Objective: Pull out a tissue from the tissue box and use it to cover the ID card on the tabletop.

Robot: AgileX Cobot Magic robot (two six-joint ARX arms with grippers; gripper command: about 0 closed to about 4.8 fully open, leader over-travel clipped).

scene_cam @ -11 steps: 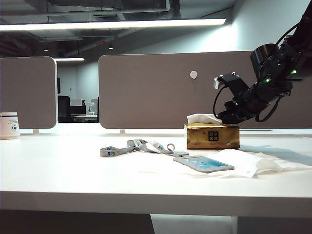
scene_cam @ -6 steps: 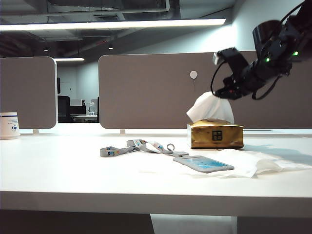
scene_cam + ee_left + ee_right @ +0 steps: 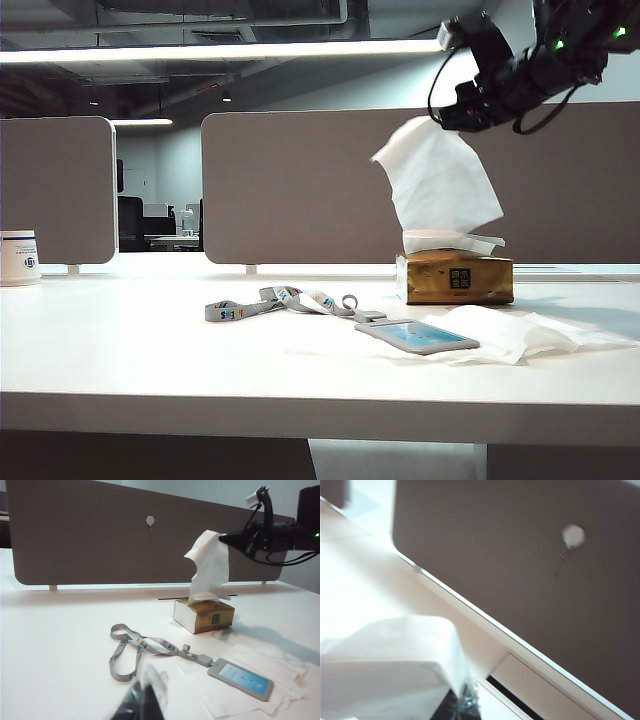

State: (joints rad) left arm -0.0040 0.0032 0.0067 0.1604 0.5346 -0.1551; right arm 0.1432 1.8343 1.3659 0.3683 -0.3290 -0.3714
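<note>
Little here can be read. The tissue box (image 3: 458,278) carries a black square label (image 3: 461,279) on its front face with pale characters in two rows; they are too small to make out in the exterior view, and in the left wrist view the same label (image 3: 216,618) is only a dark patch. The lanyard (image 3: 275,301) bears small coloured marks along its grey band, a few legible as letters, such as an "S". The ID card (image 3: 241,679) shows a light-blue face with faint lines of print, unreadable. A white cup (image 3: 19,258) at the far edge of the worktop has a small dark-blue emblem, its shape unclear.
</note>
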